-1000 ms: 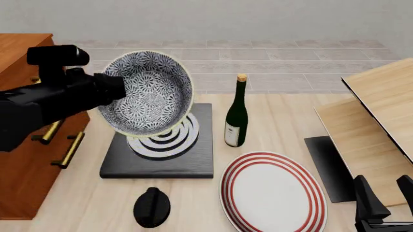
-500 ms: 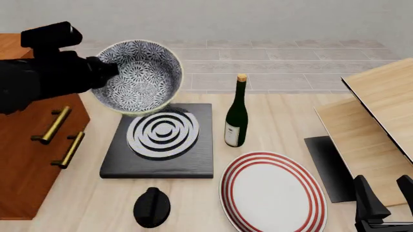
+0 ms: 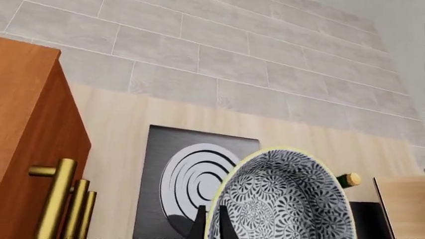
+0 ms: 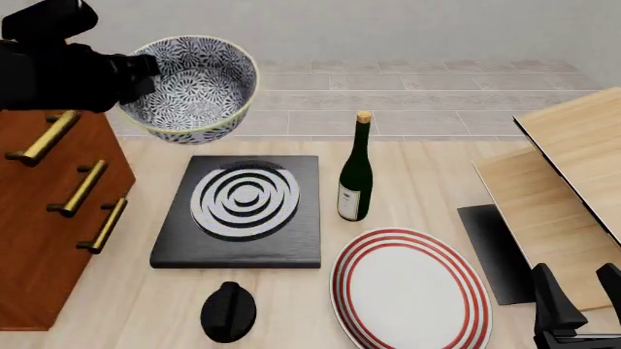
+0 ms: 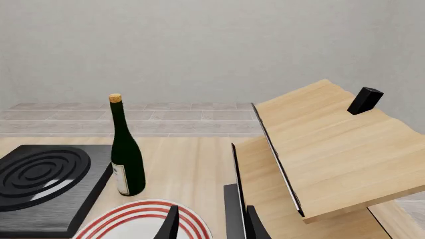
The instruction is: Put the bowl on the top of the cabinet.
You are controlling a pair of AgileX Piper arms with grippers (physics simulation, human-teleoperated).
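Left gripper point(image 4: 134, 71): closed on the near-left rim of the bowl point(image 4: 189, 89); in the left wrist view two dark fingertips point(image 3: 199, 225) pinch the cream rim edge.
Bowl: held in the air, tilted with its opening toward the camera, above the table's far edge, just right of the cabinet point(image 4: 54, 211) and beyond the stove point(image 4: 238, 212); touching neither.
Cabinet: reddish-brown, at the table's left; three brass handles point(image 4: 78, 187) on its front; its top is mostly hidden behind the left arm in the front view.
Right gripper point(image 4: 574, 305): low at the near right corner, fingers apart, holding nothing; in the right wrist view its fingertips point(image 5: 171, 224) frame the plate's edge.
Stove: black slab with a white-ringed coil, centre-left of the table; a black knob point(image 4: 229, 311) lies in front of it.
Bottle point(image 4: 356, 171): dark green, corked, upright just right of the stove.
Plate point(image 4: 411, 288): white with red rings, flat, near the front edge, right of the knob.
Boards point(image 4: 568, 185): pale wood, sloping, at the right; a dark mat point(image 4: 499, 251) lies beneath them.
Surface: light wood table point(image 4: 417, 174).
Room: grey tiled floor point(image 4: 427, 94) beyond the table, plain pale wall point(image 5: 199, 45) behind.
Change: half a second earlier the bowl hung lower, over the stove's far-left corner; it is now higher and farther left, and the coil is fully uncovered. The right gripper is unchanged.
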